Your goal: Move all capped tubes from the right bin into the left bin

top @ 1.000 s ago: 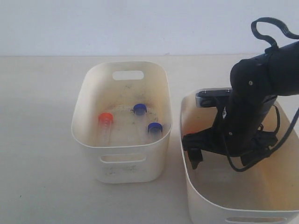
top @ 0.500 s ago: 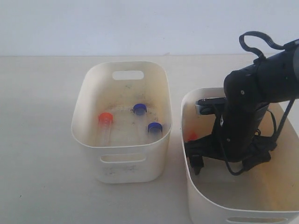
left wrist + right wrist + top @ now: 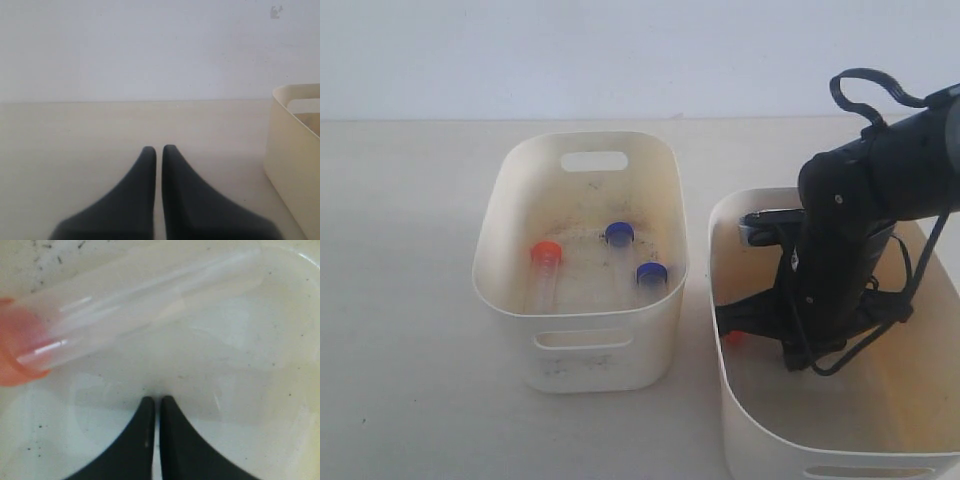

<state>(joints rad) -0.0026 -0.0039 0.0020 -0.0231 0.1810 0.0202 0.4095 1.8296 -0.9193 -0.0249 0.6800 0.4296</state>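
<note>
The left bin (image 3: 512,200) holds three capped tubes: one with an orange-red cap (image 3: 545,254) and two with dark blue caps (image 3: 618,234) (image 3: 651,273). My right arm reaches down into the right bin (image 3: 760,445). Its gripper (image 3: 730,322) (image 3: 156,399) is shut with nothing between its fingers, the tips close to the floor. Just beyond the tips lies a clear tube (image 3: 145,305) with an orange-red cap (image 3: 15,347) (image 3: 732,339), apart from the fingers. My left gripper (image 3: 158,149) is shut and empty over bare table; the exterior view does not show it.
A cream tub wall (image 3: 292,160) stands beside my left gripper. The right bin's near-left wall is close to my right gripper. A black cable loop (image 3: 865,85) rises above the right arm. A pale wall (image 3: 640,50) backs the table.
The right arm has sunk lower into the right bin, and its jaws, open before, have shut. The orange-red cap in that bin now shows lower, near the bin's left wall. The left bin's tubes are unmoved.
</note>
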